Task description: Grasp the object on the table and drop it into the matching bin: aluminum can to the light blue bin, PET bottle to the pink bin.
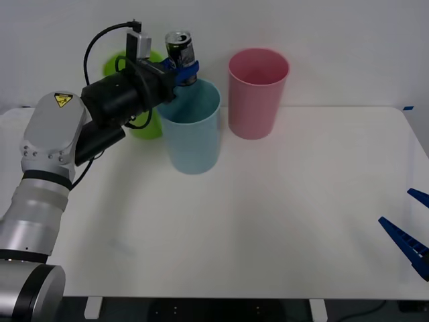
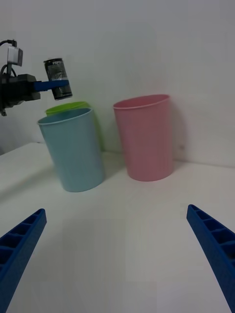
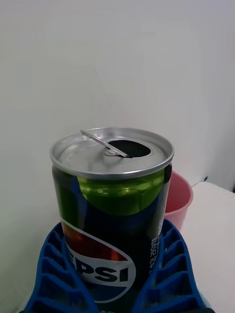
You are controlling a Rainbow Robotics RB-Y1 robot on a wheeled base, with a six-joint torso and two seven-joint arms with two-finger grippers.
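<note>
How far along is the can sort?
Done: the dark aluminum drink can is off the white table, clamped in the left gripper. In hand: it hangs above the light blue plastic bin. Left: release. Right gripper idles open at the table edge.

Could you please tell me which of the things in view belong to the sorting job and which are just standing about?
Part of the job:
- can, held by the left gripper above the blue bin
- pink bin
- table

Just about:
- green cup behind the blue bin
- right gripper, open and idle over the table's right edge
</note>
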